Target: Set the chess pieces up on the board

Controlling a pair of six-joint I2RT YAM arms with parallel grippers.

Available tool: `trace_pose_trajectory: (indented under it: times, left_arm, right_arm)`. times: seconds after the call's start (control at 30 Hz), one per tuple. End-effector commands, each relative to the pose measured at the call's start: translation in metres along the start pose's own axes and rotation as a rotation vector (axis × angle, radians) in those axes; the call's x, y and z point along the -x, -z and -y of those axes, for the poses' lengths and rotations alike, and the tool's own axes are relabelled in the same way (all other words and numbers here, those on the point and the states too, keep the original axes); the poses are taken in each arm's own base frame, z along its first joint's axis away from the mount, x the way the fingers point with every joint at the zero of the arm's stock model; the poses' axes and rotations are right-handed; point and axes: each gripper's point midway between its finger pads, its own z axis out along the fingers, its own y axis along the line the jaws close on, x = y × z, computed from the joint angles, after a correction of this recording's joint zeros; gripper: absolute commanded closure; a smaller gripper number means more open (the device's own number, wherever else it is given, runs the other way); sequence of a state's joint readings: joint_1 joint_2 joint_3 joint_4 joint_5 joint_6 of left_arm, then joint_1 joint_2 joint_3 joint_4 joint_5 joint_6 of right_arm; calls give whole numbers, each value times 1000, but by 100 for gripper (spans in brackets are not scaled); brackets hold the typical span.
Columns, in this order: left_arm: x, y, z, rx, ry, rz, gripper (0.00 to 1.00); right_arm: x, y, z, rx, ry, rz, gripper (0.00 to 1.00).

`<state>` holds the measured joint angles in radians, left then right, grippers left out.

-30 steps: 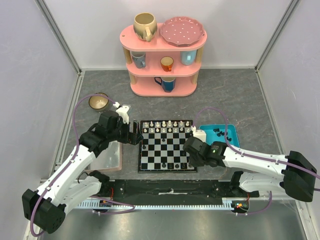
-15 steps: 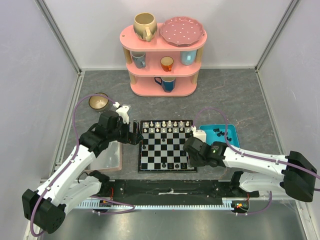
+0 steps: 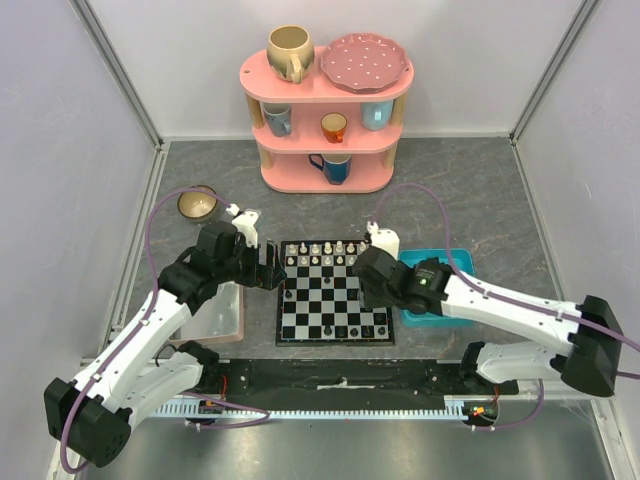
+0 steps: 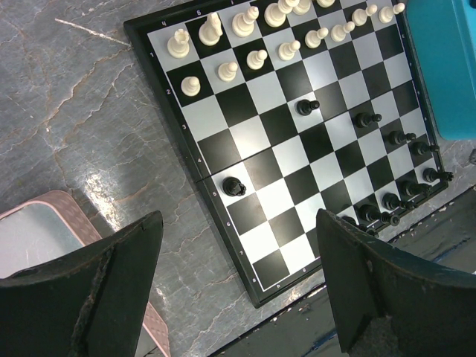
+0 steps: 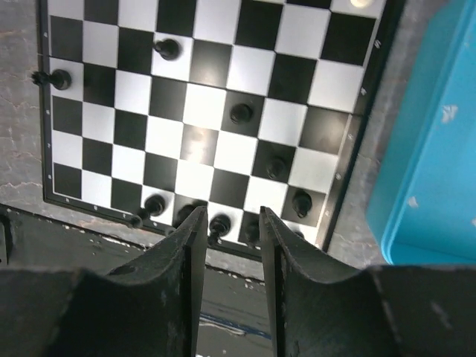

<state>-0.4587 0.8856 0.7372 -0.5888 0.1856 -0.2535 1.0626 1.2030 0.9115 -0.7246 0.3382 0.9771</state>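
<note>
Grey marbled table [image 3: 470, 190], white walls round it; pink shelf [image 3: 325, 120] of cups far behind the board [image 3: 335, 300].

From above, my right arm covers the board's right edge and most of the blue tray [image 3: 412, 317] just right of it, so what lies in the tray is hidden. The pink-rimmed tray [image 3: 225, 320] left of the board is half under my left arm and cut off in the left wrist view [image 4: 37, 230].

My left gripper [image 4: 234, 290] hangs over the board's left edge with its fingers spread wide, holding nothing. My right gripper [image 5: 229, 245] is above the board's right side, fingers parted by a narrow gap, gripping nothing.

White pieces [image 4: 245, 22] fill the board's two far rows. Black pieces [image 4: 233, 186] sit scattered mid-board and along the near edge. From above they are specks. The right wrist view shows the near row [image 5: 217, 223], partly behind my fingers.
</note>
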Motion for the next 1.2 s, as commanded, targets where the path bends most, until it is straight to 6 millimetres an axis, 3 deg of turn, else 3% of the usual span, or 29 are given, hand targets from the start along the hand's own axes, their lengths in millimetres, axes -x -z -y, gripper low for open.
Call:
trace_pose_trajectory:
  times: [0.0,0.13,0.47,0.73,1.17]
  left_arm:
    - [8,0,4,-25,-39,30,11]
    - [7,0,5,-26,-39,28,11]
    - [8,0,5,-28,-40,31,11]
    - [7,-1,5,-28,-39,28,11]
    - [8,0,5,-28,-41,29,11]
  right_arm:
    - [12,-17,-13,-31,81,1,59]
    - [11,-32,-14,-62,81,-31,62]
    - [-5,-49,22,-113,43,-82,65]
    - [-14,-62,20,-45,14,-121,66]
    - [-19,-65,17,-23,14,-144,67]
